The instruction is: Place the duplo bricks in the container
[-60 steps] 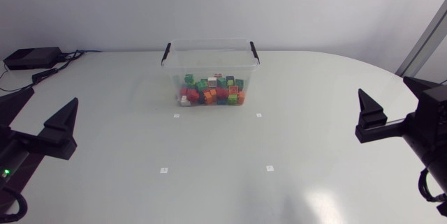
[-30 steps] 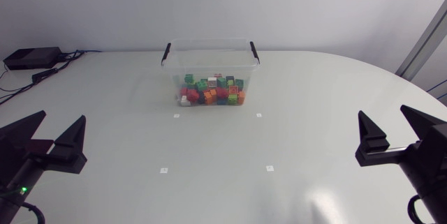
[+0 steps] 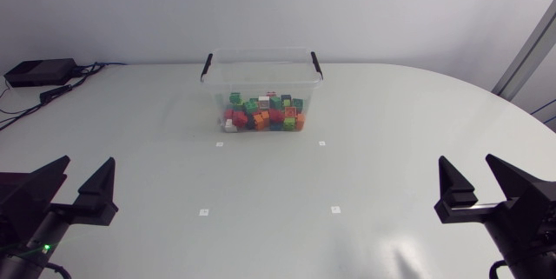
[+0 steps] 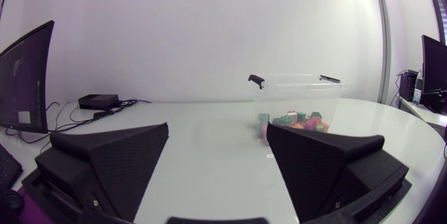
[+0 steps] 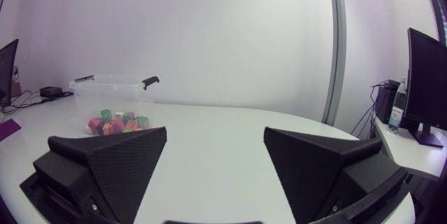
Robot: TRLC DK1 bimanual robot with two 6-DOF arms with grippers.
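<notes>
at the lower left corner of the head view the left claw (image 3: 84,170) is seen with its fingers spread wide and nothing between them. at the lower right corner the right claw (image 3: 469,168) is spread and empty in the same way. both are well apart from the task's things.

between them lies the pale surface (image 3: 278,183), where four small white markers (image 3: 203,212) are set in a rectangle around the middle of the frame.

further back, at upper centre, the clear container (image 3: 261,75) stands upright and lidless, with a black handle (image 3: 206,64) at each end. the duplo bricks (image 3: 263,114) are heaped on its floor in red, green, orange and white. no loose brick can be made out on the surface, so the task is judged to be finished or nearly so. in each wrist view the container is seen far ahead of that claw.

the bricks are judged to be light, stiff and hard to damage, with smooth walls that could slip under a glancing pinch. a brick is best taken across two opposite flat sides, not over its studs. the container looks thin-walled and light, so it could be slid or tipped by a nudge at the rim.
</notes>
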